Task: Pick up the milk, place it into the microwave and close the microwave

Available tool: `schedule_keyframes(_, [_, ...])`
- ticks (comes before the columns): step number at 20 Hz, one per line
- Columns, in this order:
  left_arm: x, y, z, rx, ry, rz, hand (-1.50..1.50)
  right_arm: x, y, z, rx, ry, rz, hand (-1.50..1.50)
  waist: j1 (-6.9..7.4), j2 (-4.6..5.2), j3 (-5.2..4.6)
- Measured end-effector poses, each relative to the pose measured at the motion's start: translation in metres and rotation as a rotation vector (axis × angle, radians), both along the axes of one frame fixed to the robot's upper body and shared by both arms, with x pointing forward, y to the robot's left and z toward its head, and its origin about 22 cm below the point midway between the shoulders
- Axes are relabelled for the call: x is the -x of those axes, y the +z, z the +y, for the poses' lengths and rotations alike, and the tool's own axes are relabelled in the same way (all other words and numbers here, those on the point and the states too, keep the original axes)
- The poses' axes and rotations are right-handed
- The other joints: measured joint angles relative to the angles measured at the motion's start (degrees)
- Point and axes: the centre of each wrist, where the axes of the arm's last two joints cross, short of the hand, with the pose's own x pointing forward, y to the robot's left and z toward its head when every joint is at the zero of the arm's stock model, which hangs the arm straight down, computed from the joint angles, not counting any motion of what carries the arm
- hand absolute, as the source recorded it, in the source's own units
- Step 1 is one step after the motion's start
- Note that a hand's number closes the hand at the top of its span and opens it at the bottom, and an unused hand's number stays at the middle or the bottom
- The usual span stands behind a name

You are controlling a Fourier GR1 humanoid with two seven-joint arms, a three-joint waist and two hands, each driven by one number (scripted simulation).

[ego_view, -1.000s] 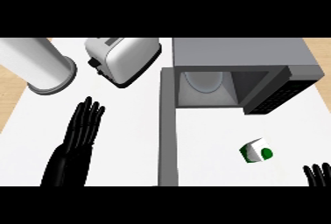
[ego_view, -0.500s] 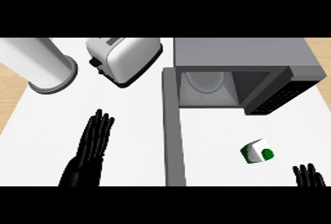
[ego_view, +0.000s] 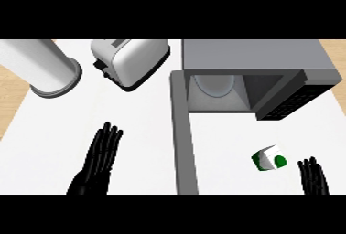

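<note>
The milk (ego_view: 269,158) is a small white and green carton standing on the white counter, below the microwave's open front and to the right of the door. The grey microwave (ego_view: 256,59) sits at the top right with its cavity open and a pale turntable inside. Its door (ego_view: 184,137) swings out toward me as a long grey slab. My right hand (ego_view: 313,176) shows at the lower right, fingers straight, just right of and below the milk, not touching it. My left hand (ego_view: 98,162) lies open at the lower left, far from the milk.
A silver toaster (ego_view: 132,61) stands at the top centre-left. A wide white cylinder (ego_view: 40,68) stands at the top left. The counter's left edge meets a wooden floor (ego_view: 10,82).
My left hand has shifted right and slightly down. My right hand has moved left, closer to the milk. The door's near end has swung slightly right. The milk and the microwave have not moved.
</note>
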Motion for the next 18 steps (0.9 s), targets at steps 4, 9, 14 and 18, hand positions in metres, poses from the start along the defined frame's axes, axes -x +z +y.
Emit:
schedule_keyframes(4, [0.006,-0.005,0.019,-0.006,-0.006,0.008,-1.5,-0.02,-0.014,-0.006,0.016,-0.018,0.01,-1.5,0.14,0.02,0.0])
schedule_keyframes(9, [0.007,-0.003,0.027,0.014,-0.009,0.019,-1.5,-0.036,-0.039,-0.015,0.048,-0.058,0.015,-1.5,0.17,0.05,0.0])
schedule_keyframes(14, [0.01,-0.006,0.053,0.01,-0.001,0.026,-1.5,-0.055,-0.061,-0.023,0.085,-0.091,0.018,-1.5,0.35,0.07,0.01])
schedule_keyframes(18, [0.011,-0.002,0.066,0.005,-0.005,0.028,-1.5,-0.071,-0.072,-0.031,0.093,-0.11,0.016,1.5,0.34,0.07,0.01])
